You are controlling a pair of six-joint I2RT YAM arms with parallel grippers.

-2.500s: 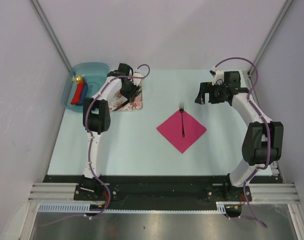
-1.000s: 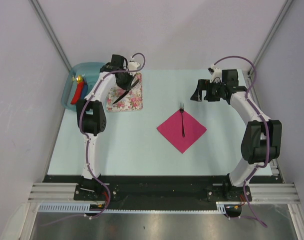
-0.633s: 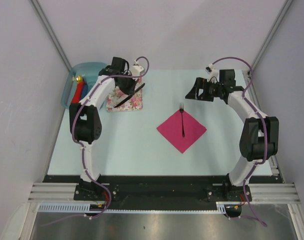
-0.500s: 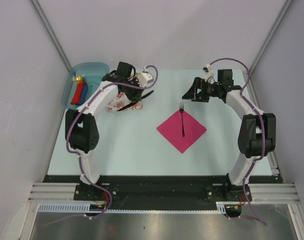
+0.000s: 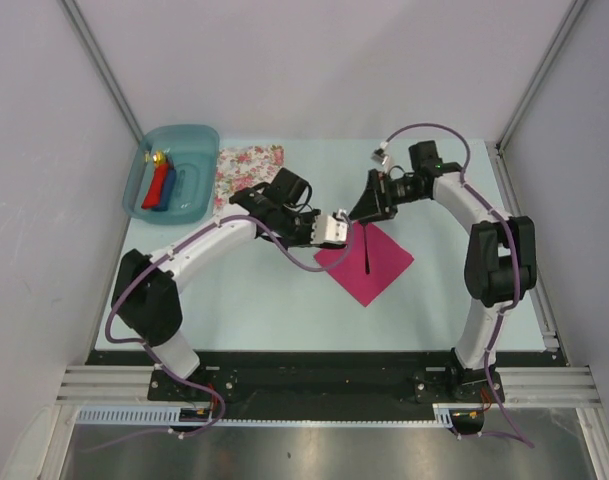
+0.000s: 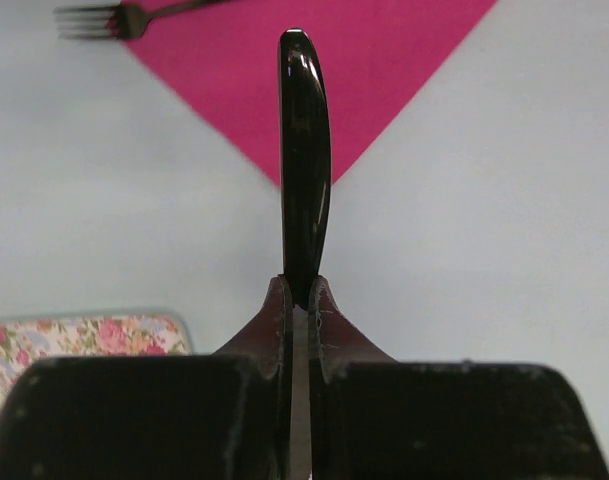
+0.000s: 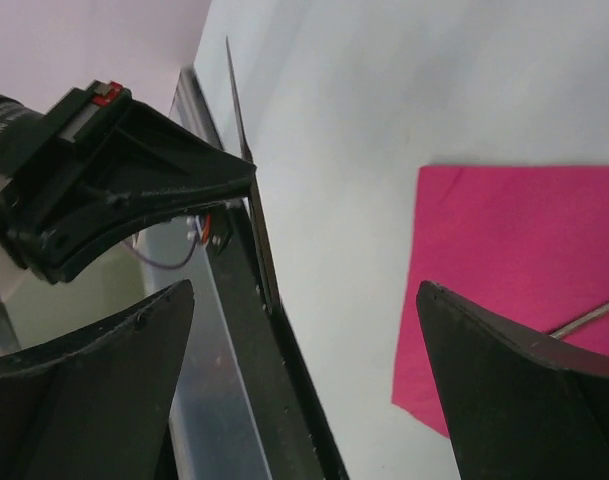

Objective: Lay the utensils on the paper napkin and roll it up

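Left wrist, knife edge-on (fingers clamped), over napkin corner

left claw clamped, right claw spread wide.

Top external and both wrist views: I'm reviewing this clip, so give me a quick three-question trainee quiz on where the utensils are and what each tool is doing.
1. True or false: the fork lies with its handle on the paper napkin.
2. What does the left tool hold? A) the knife B) the fork C) nothing
3. Fill in: the right tool is ___ (open or shut).
Key: 1 true; 2 A; 3 open.
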